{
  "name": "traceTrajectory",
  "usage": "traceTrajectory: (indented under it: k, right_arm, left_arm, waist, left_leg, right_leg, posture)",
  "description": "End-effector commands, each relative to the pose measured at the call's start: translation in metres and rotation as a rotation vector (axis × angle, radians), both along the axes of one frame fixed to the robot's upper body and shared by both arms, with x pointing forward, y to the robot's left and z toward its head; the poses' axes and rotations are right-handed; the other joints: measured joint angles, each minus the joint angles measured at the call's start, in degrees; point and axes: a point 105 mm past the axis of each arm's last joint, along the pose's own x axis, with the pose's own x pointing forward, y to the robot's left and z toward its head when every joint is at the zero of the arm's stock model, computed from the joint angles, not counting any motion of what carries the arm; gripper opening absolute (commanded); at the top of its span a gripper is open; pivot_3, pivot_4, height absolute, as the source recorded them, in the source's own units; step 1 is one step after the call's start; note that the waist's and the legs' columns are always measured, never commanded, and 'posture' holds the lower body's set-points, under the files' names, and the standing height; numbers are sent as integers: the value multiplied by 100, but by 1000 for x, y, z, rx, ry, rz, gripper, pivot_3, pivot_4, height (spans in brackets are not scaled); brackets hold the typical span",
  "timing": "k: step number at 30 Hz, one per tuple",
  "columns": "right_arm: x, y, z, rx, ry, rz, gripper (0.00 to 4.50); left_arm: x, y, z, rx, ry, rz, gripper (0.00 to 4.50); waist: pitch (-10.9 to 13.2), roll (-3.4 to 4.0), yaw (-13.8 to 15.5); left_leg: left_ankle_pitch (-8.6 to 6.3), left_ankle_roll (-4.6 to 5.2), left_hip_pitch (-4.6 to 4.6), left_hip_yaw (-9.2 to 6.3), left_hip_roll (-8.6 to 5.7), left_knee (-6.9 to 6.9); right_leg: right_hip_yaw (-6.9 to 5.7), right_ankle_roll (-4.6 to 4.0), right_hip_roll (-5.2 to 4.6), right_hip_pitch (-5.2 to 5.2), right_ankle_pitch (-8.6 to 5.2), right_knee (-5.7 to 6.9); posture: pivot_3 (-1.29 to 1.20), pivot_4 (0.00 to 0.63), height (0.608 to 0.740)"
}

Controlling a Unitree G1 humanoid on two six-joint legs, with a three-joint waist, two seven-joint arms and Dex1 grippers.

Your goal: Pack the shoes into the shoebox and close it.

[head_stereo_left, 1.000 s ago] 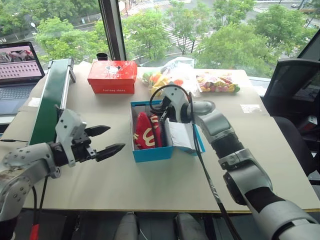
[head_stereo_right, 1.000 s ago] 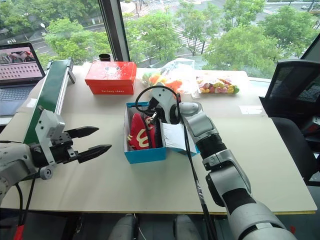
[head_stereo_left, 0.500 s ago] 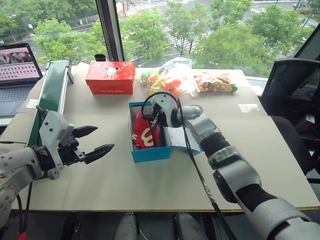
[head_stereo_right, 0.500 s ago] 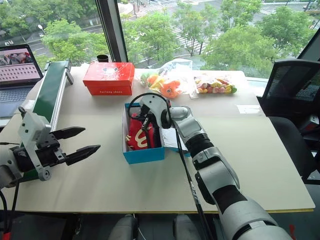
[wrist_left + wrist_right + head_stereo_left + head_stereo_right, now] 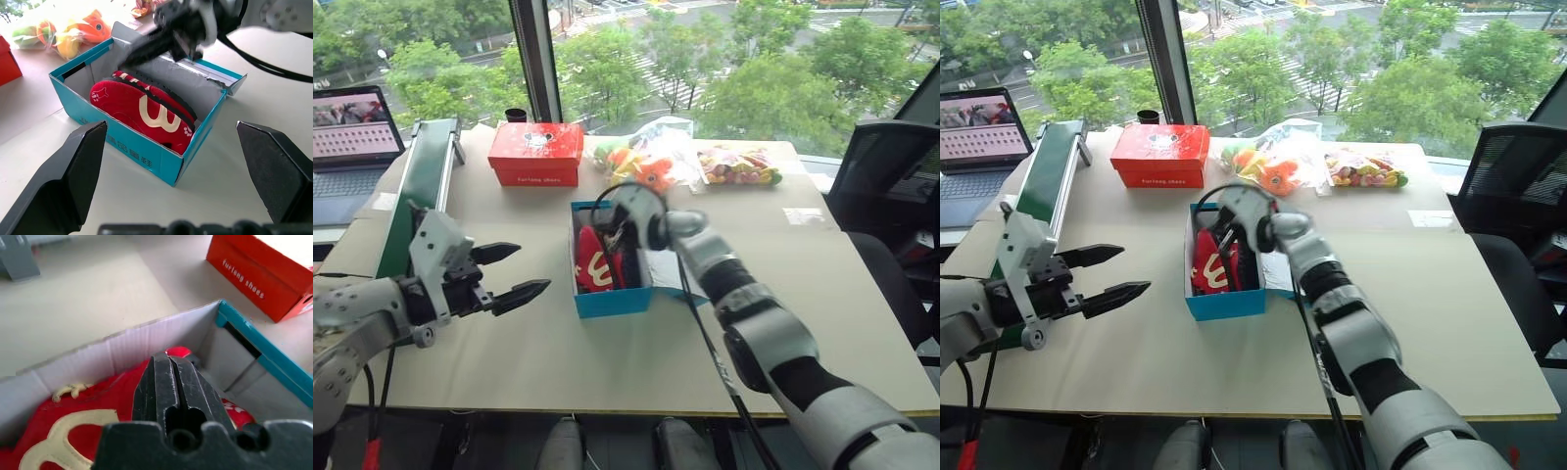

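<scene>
At the far left edge of the table (image 5: pixel 607 372) an open laptop (image 5: pixel 352 132) sits beside a long green conveyor-like rail (image 5: pixel 416 196) that runs along the table's left side. Just in front of that rail the left gripper (image 5: pixel 514 272) hovers above the tabletop, its two black fingers spread wide with nothing between them, pointing toward the box from well apart. Behind it, near the window, a red box with white lettering (image 5: pixel 536 154) stands with a small dark cup (image 5: pixel 514 114) at its back corner. In the middle of the table lies the shoebox (image 5: pixel 610 300), bright blue outside and white inside, open, with its hinged lid (image 5: pixel 666 272) folded out at an angle to the right. Both red shoes (image 5: pixel 597 262) are inside, standing on their sides against each other, pale curly markings facing the left wall. The right gripper (image 5: pixel 171 384) is over the box's open top, directly above the shoes, its fingers pressed together and clamping nothing; whether its tips touch the fabric cannot be told. Behind the box, clear bags of orange-yellow plush toys (image 5: pixel 641 162) and a bag of small colourful items (image 5: pixel 739 164) lie near the window. At the far right stands a black mesh office chair (image 5: pixel 891 176).
</scene>
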Motion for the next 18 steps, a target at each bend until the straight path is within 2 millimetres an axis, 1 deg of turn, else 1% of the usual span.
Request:
traceTrajectory:
  k: [1, 3, 5, 6, 7, 9, 11, 12, 15, 16, 18]
  right_arm:
    - [-63, -30, 37, 60, 93, 154, 37]
    - [-88, -49, 21, 23, 202, 167, 37]
    - [-119, -74, -11, -49, 330, 172, 37]
    - [-131, -84, -26, -71, 396, 158, 37]
    - [-143, -93, -42, -67, 481, 135, 37]
    - [-157, -103, -69, -55, 607, 82, 37]
    - [-159, -106, -96, -59, 677, 7, 37]
    - [-155, -107, -111, -59, 699, -52, 37]
    - [-144, -101, -148, -8, 758, -163, 37]
    - [-142, -100, -155, -10, 758, -180, 37]
    - [-129, -95, -167, 44, 766, -243, 37]
  left_arm:
    - [7, -6, 6, 21, -26, -73, 4500]
    - [11, -8, 5, 30, -24, -99, 4500]
    - [17, -12, 6, 35, -19, -138, 4500]
    - [21, -13, 6, 39, -19, -154, 4500]
    - [25, -15, 6, 44, -18, -174, 4500]
    - [31, -17, 6, 55, -16, -203, 4500]
    - [38, -19, 7, 56, -15, -219, 4500]
    - [41, -21, 8, 56, -13, -228, 4500]
    - [47, -27, 9, 64, -17, -264, 4500]
    - [48, -27, 10, 65, -17, -270, 4500]
    - [49, -28, 11, 72, -17, -284, 4500]
  waist:
    - [0, 0, 59]
    - [-2, -3, 92]
    - [-2, -5, 80]
    - [-2, -6, 103]
    - [-1, -5, 128]
    - [0, -3, 112]
    - [0, -3, 41]
    - [0, -3, -6]
    - [-3, -9, -38]
    - [-3, -9, -40]
    - [-2, -9, -43]
  left_leg:
    - [0, 0, -8, 0, 0, -1]
    - [-4, 3, -12, -2, 0, -3]
    - [-6, 3, -7, 0, 1, -3]
    - [-5, 4, -9, 0, 1, -2]
    - [-5, 4, -8, -1, 0, -1]
    - [-5, 4, 0, 2, -1, 11]
    - [-3, 7, 1, 11, -1, 14]
    - [-2, 8, 4, 10, 0, 17]
    - [-2, 8, 23, 8, 5, 31]
    - [-2, 8, 22, 7, 5, 33]
    - [-3, 8, 13, 9, 4, 37]
  right_leg:
    - [0, 0, 0, -12, 0, 2]
    - [-6, -2, 0, -11, -1, 0]
    - [-7, -5, 0, -5, -5, -9]
    - [-6, -5, 0, -4, -6, -12]
    - [-9, -5, 0, 4, -7, -14]
    - [-5, -1, 0, 11, -12, -19]
    - [9, 36, 2, 7, -32, -19]
    - [10, 39, 3, 11, -32, -19]
    - [15, 44, 15, 32, -30, -18]
    - [15, 45, 15, 33, -30, -17]
    - [18, 48, 14, 29, -30, -18]
  posture:
    - [0, 150, 739]
    - [0, 150, 739]
    - [0, 150, 739]
    - [0, 150, 739]
    - [0, 150, 739]
    - [0, 150, 739]
    - [0, 150, 739]
    - [0, 150, 739]
    - [0, 150, 739]
    - [0, 150, 739]
    - [0, 150, 739]
